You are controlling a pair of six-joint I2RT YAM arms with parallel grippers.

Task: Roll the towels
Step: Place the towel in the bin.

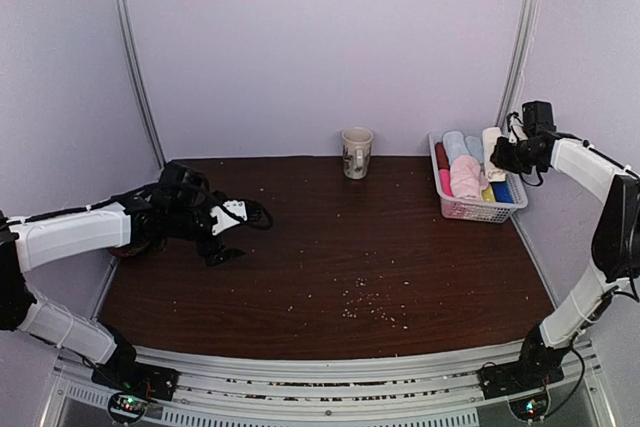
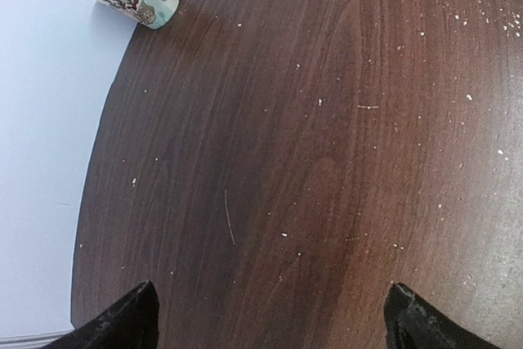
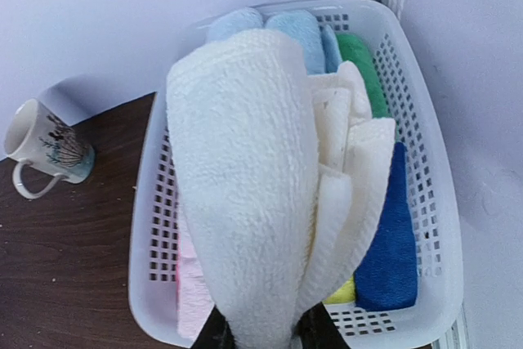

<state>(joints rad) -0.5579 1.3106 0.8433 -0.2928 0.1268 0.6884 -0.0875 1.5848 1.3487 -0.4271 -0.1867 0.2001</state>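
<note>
Mug point(image 1: 356, 151) stands back centre on the table point(image 1: 330, 267); basket point(image 1: 478, 211) (towels point(image 1: 465, 177) inside) sits back right.

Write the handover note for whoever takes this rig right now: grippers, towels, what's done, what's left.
Left gripper: open, empty, over the table.
Right gripper: shut on the rolled cream-white towel, holding it over the basket.
Pale pink towel: in the basket, beside the coloured towels.
Done: both towels are off the table; the cream one is rolled.
Left: probably lower the cream towel into the basket and release. Whether the pink roll is tight, I cannot tell.
</note>
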